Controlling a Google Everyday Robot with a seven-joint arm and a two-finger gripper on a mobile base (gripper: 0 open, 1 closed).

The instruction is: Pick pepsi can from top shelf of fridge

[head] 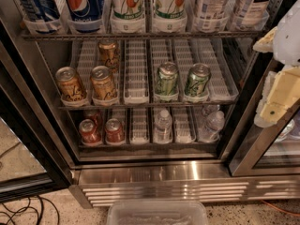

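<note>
Nearest to me, low on the floor, sits a clear plastic bin [157, 212], with dark cables [21, 210] trailing off to its left. Just past it is the vented steel base of the fridge [164, 189], whose door stands open so the racks are reachable. My claw [276, 97] hangs at the right edge of the view, in front of the right-hand door frame and well apart from every can. I judge it is parked there to keep the shelves unblocked while I line up. It has hold of nothing, and it is fully open. Deeper in, the lowest rack carries red cans [101, 131] and water bottles [162, 125]. The middle one holds gold-brown cans [103, 83] and green cans [182, 80], most slid to the front of white ribbed lanes, presumably so they feed forward. Farthest and highest is the top shelf [140, 34], its cans seated in clear cups along the front edge (handy, since each stands upright). The pepsi can [83, 6] is there, second from the left, logo facing me, just left of the 7up cans [143, 3]. Reaching it calls for a long move up and across to the left.
</note>
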